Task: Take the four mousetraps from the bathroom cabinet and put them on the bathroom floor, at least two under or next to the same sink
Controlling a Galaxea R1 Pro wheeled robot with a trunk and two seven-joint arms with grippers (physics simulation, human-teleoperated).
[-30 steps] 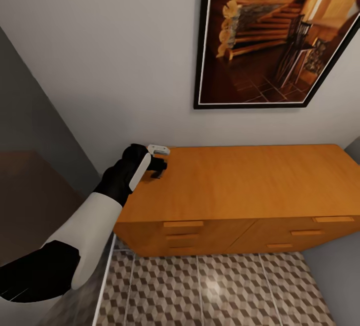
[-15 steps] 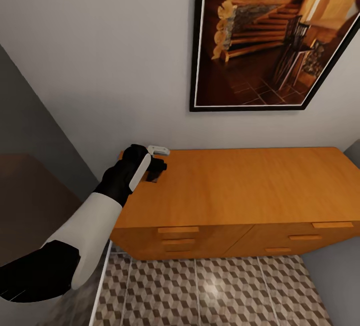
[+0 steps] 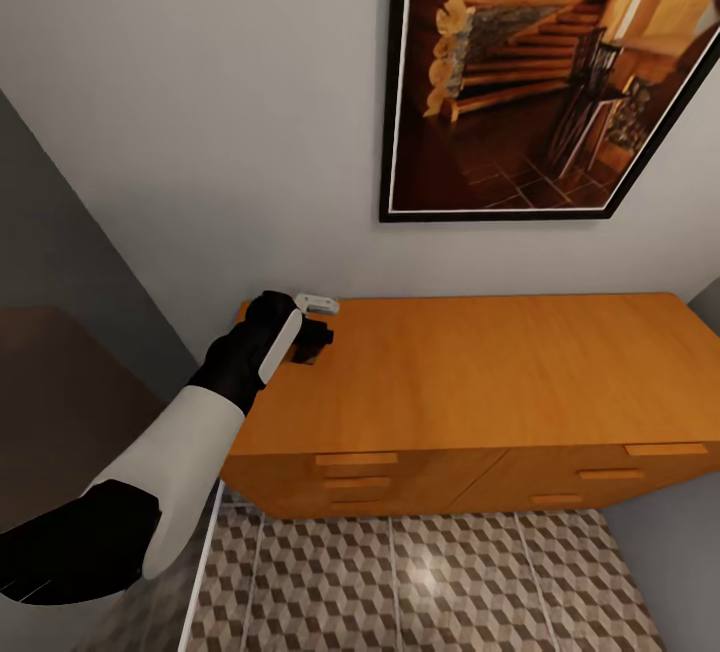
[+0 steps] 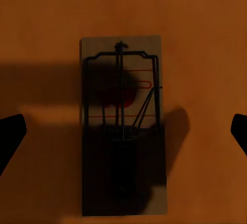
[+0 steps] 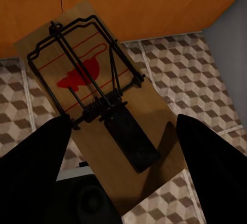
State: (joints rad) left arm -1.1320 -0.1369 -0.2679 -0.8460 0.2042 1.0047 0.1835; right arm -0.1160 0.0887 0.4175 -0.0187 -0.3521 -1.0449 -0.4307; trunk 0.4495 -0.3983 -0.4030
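Barely shifting since earlier, hovering the left gripper [image 3: 315, 340], jaws spread, astride a mousetrap [image 4: 122, 131] on the cabinet [image 3: 480, 372], seemingly readying a grasp, while clamping a second mousetrap [image 5: 98, 105] in the right gripper [image 5: 123, 147].

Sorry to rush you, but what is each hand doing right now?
Left hand: open, above a mousetrap on the cabinet.
Right hand: closed on another mousetrap.
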